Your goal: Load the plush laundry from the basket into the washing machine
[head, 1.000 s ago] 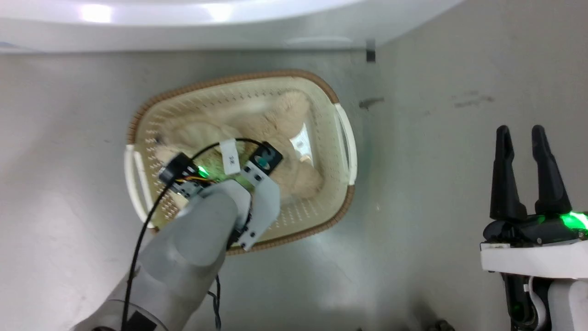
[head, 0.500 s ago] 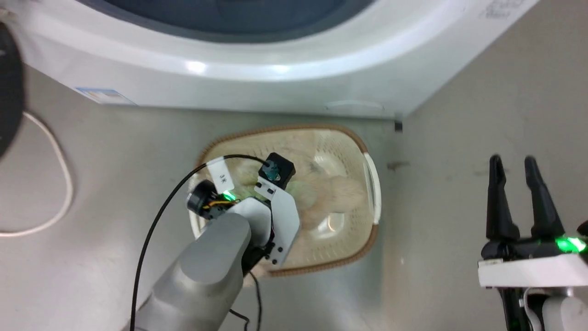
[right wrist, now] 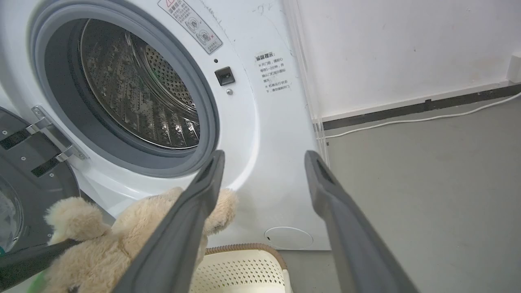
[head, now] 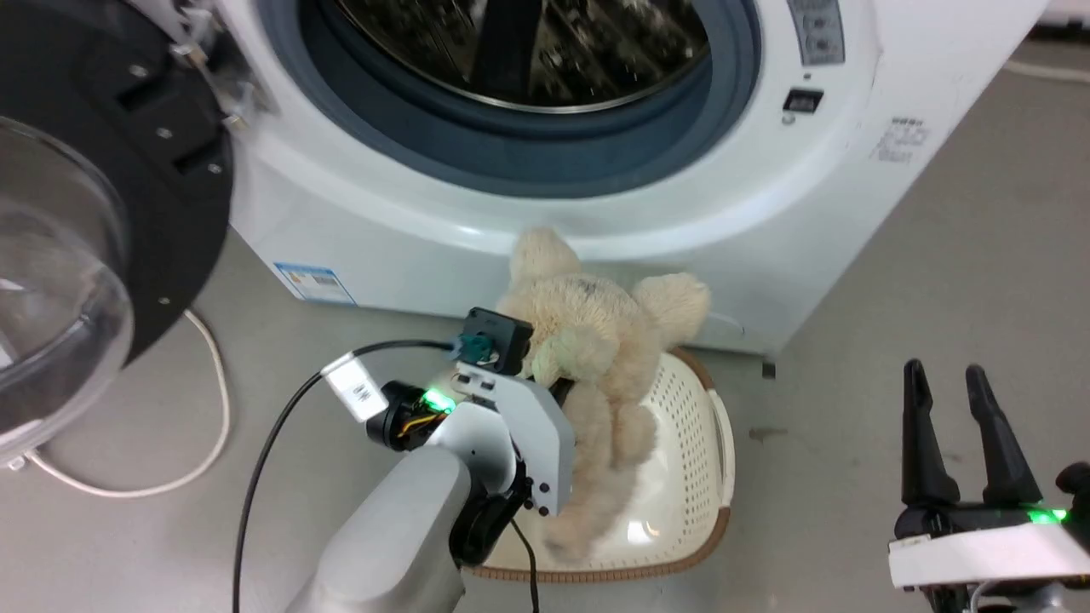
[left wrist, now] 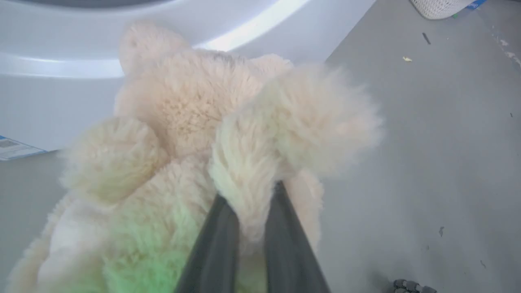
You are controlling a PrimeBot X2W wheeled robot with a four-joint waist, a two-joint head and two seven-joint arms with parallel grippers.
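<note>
1. Fingers of the left gripper (left wrist: 249, 198) are clamped on a fluffy limb of the cream plush toy (head: 609, 340), which hangs over the basket (head: 694, 426).
2. At the toy's 12 o'clock stands the white washing machine (head: 596, 230), with its steel drum (head: 528, 42) exposed and its door (head: 60, 281) swung wide at 9 o'clock.
3. At 4 o'clock in the head view, the right gripper (head: 943, 369) has its fingers apart and holds nothing.

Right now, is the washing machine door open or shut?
Open. The door is swung aside to the left, and the steel drum of the washing machine shows.
</note>
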